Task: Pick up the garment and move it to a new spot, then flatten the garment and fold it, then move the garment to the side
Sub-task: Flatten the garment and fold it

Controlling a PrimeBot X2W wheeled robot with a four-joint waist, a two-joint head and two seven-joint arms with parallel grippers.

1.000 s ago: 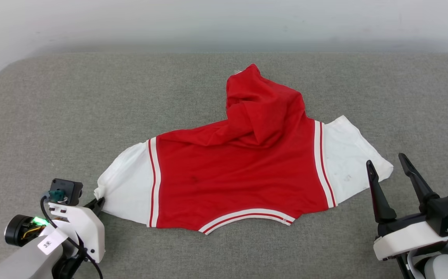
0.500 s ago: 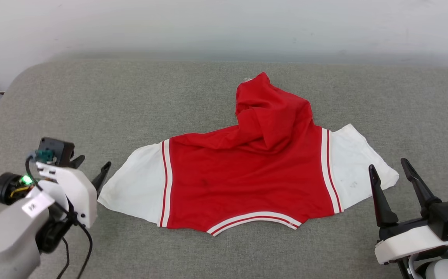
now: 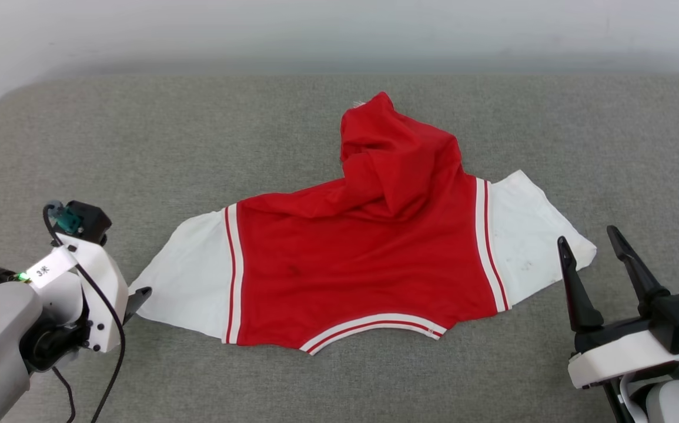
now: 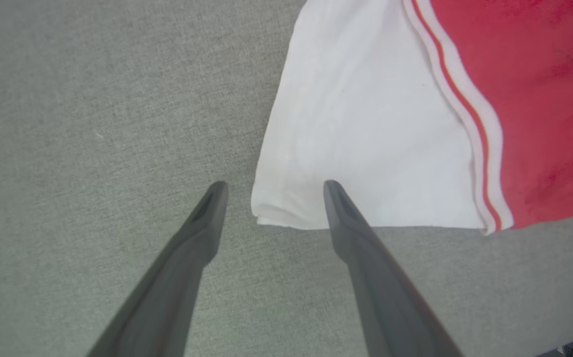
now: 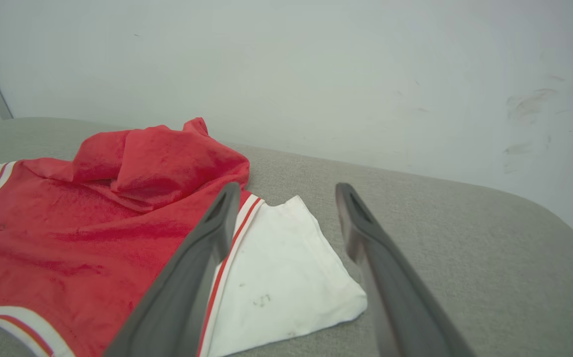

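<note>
In the head view the garment (image 3: 363, 258) lay spread across the middle of the grey cushion (image 3: 110, 147), its red hood bunched toward the far side and its white sleeves out left and right. The left gripper (image 3: 136, 296) sat at the left sleeve's tip, the right gripper (image 3: 586, 235) near the right sleeve, fingers spread. The left wrist view showed its fingers apart, straddling the sleeve corner without pinching it. The right wrist view showed spread, empty fingers before the right sleeve.
</note>
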